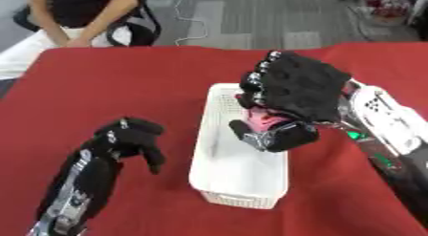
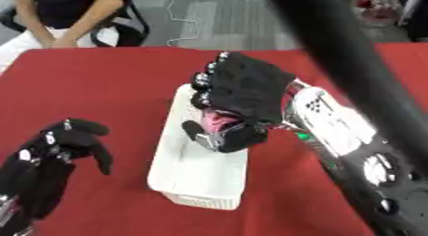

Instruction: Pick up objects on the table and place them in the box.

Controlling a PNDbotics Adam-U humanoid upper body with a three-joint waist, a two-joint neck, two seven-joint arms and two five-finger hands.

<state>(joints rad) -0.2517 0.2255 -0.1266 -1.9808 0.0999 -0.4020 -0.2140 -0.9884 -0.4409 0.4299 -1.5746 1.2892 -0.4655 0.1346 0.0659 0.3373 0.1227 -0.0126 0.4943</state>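
Nearest to you, your left hand [image 1: 125, 137] hangs over the red tablecloth [image 1: 117, 82] at the lower left, its black fingers curled downward and holding nothing. It sits well to the left of the box and does not touch it.

The thing you are carrying is a small pink object [image 1: 266, 121], only partly visible; its shape cannot be made out beyond the colour. Your right hand [image 1: 288, 103] is closed round it, with the fingers bent over the top and the thumb [image 1: 272, 137] tucked under, so the pink object shows only in the gap between them. Hand and object are over the right-hand part of the white box [image 1: 221, 180], above its open top; whether the object touches the box floor cannot be told.

The box is a long white plastic basket with perforated walls, lying lengthwise away from you in the middle of the cloth. Its near half shows a bare white floor.

Your right forearm [image 2: 330, 118], white and silver with a small green light, comes in from the lower right. In the right eye view a dark blurred bar [image 2: 351, 63] crosses the upper right.
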